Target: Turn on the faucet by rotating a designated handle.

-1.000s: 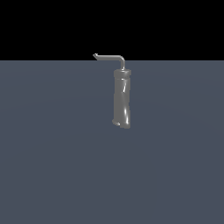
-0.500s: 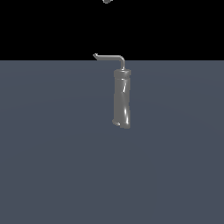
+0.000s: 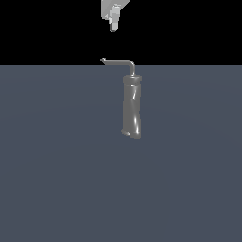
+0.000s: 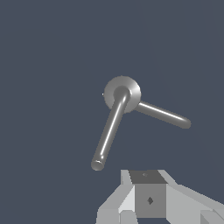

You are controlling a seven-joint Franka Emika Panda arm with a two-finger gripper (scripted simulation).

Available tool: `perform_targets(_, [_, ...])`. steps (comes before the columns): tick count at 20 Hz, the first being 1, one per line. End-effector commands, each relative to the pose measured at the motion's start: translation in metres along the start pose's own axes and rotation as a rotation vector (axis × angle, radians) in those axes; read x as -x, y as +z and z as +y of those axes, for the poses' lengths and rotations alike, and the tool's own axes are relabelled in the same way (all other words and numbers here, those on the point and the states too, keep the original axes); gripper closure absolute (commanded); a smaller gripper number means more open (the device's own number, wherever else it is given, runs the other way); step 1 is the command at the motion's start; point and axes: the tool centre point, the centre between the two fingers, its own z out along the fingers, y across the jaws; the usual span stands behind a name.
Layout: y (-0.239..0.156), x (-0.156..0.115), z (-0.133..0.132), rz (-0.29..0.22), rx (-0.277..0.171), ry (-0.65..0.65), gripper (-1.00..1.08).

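In the exterior view the faucet (image 3: 131,111), a tall glossy grey wavy column, stands upright on the dark floor. Its handle (image 3: 118,61), a thin bent rod with an upturned tip, reaches from the collar toward the exterior view's left. My gripper (image 3: 113,26) hangs above the handle's tip, apart from it, fingers pointing down; their gap does not show. From the wrist view I look down on the round collar (image 4: 129,87), with the handle (image 4: 107,135) running out from its centre. Parts of the gripper (image 4: 148,205) fill the picture's edge.
A second thin rod (image 4: 164,114) sticks out from under the collar in the wrist view. The flat dark grey floor (image 3: 56,179) spreads all around the faucet. Nothing else stands on it.
The gripper has come down into the exterior view from above, toward the handle's tip. The faucet and handle have not moved.
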Motion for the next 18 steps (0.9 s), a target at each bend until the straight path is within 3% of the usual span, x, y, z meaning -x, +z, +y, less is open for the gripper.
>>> perform_targets(1, [0.014,-0.002,-0.014,0.007,0.003,0.064,1.08])
perform_targets(9, [0.056,-0.005,-0.052,0.032,0.008,0.24,1.08])
perform_targets(18, [0.084,-0.005,-0.073,0.052,0.009,0.344,1.08])
